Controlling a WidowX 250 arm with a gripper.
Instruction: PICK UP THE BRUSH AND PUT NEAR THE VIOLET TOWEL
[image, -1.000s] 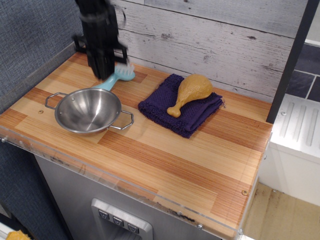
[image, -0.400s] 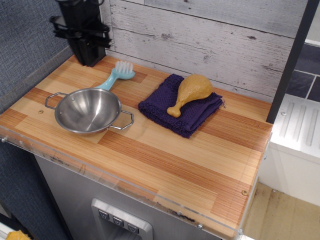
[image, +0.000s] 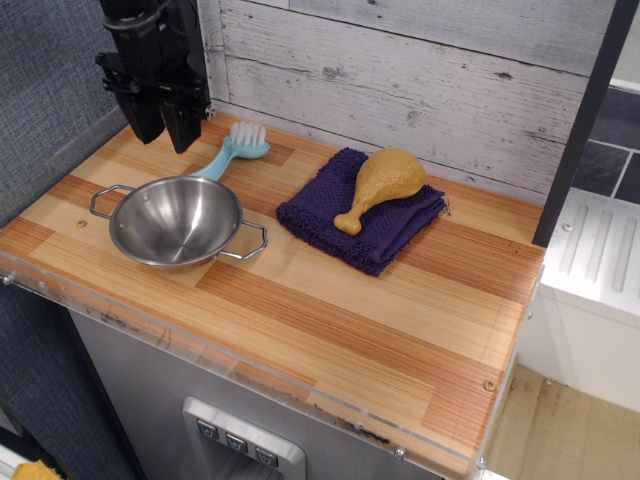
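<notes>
Pincer: the black pincer hangs over the back left corner of the wooden counter, its two fingers parted with a visible gap between them, holding nothing.
Brush: a light-blue brush lies flat on the counter just right of the pincer and clear of it, white bristles toward the plank wall, handle running down-left until the bowl's rim hides its end.
Bowl: a steel bowl with two wire handles sits upright at the front left, just in front of the brush.
Towel: a dark violet towel, folded and roughly square, lies at the counter's middle back, to the right of the brush with bare wood between them.
Drumstick: a tan toy drumstick rests on top of the towel, thick end toward the wall, bone end pointing forward.
</notes>
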